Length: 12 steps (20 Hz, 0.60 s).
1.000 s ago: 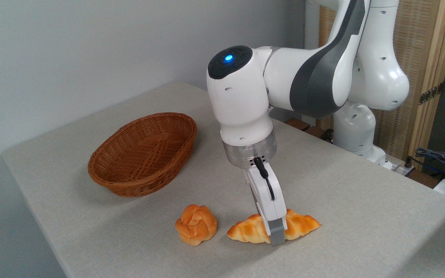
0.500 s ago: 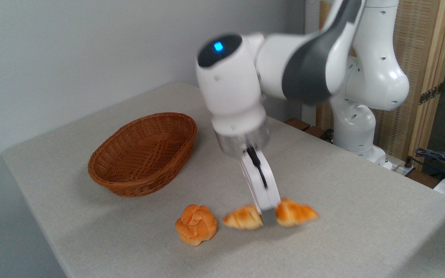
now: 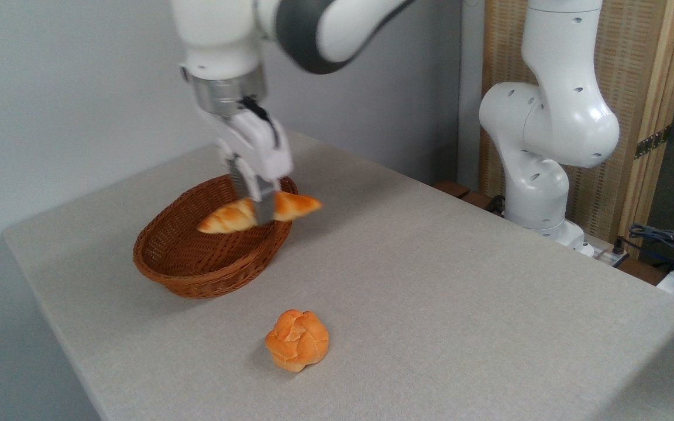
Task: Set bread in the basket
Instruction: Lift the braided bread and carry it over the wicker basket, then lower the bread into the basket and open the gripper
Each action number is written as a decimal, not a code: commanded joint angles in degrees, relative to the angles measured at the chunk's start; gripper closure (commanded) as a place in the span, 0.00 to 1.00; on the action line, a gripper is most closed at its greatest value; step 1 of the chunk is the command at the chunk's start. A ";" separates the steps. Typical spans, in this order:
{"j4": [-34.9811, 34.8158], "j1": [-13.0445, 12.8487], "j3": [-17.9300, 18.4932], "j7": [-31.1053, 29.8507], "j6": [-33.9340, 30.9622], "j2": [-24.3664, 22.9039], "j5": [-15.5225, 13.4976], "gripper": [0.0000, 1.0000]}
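Gripper (image 3: 260,216) clamps the bread (image 3: 234,216) at mid-length; loaf over basket (image 3: 196,266).

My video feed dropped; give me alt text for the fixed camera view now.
The tool holds the long golden braided loaf above the oval brown wicker basket. A small round orange knotted bun sits on the grey table nearer the camera.
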 commanded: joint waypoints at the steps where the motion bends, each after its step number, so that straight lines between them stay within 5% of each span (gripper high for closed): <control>1: 1.70 0.05 -6.03 -11.93 10.26 5.01 -1.16 0.22; 3: 1.61 -0.56 -8.92 -16.32 17.02 7.64 -0.55 0.00; 12: 1.09 -0.74 -8.85 -16.34 17.58 7.83 0.68 0.00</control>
